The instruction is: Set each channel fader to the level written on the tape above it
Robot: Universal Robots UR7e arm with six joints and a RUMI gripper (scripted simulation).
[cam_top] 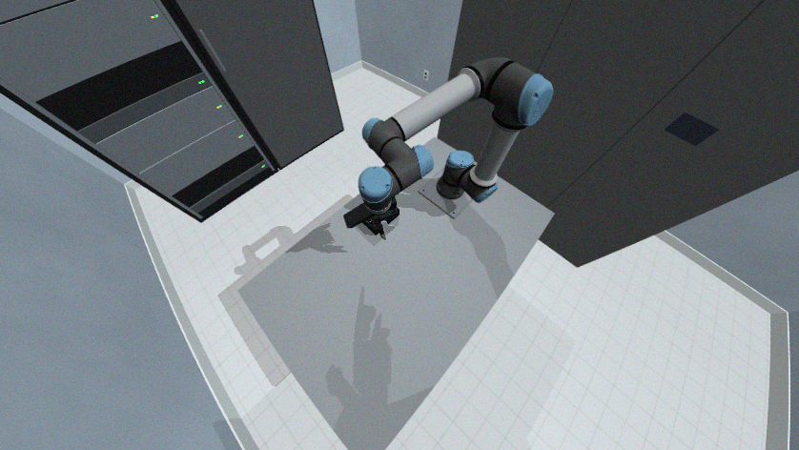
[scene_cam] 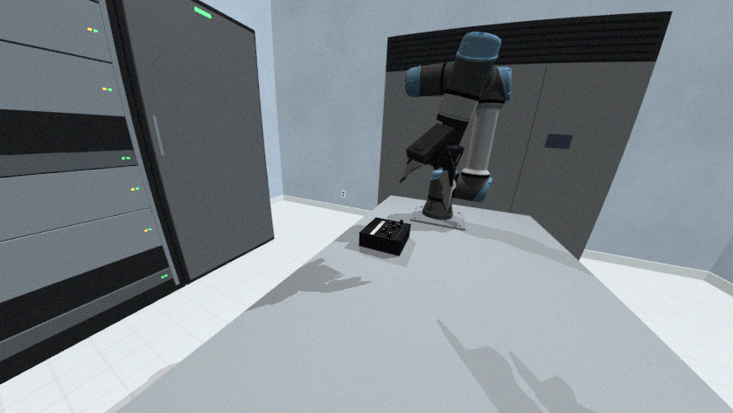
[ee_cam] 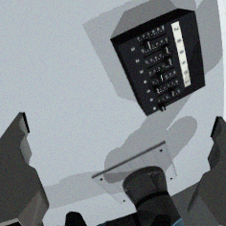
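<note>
The black lighting desk (scene_cam: 378, 242) (ee_cam: 128, 50) lies on the table. In the wrist view it is at the upper right, turned at an angle. A white tape strip (scene_cam: 378, 227) (ee_cam: 181, 55) runs along one side of its top; its writing is too small to read. Several dark fader caps stand at differing positions along their slots; which one is the master cannot be told. My gripper (scene_cam: 424, 192) (ee_cam: 120, 116) is open and empty, high above the table and clear of the desk. In the top view the arm and gripper hide the desk.
The robot's base plate (cam_top: 427, 198) (scene_cam: 420, 220) (ee_cam: 112, 188) is bolted to the table (cam_top: 424, 313) (scene_cam: 410, 318) close to the desk. A server rack (cam_top: 184, 128) (scene_cam: 66, 194) stands on the left beyond the table, and a dark cabinet (cam_top: 615, 112) (scene_cam: 574, 194) stands behind the arm.
</note>
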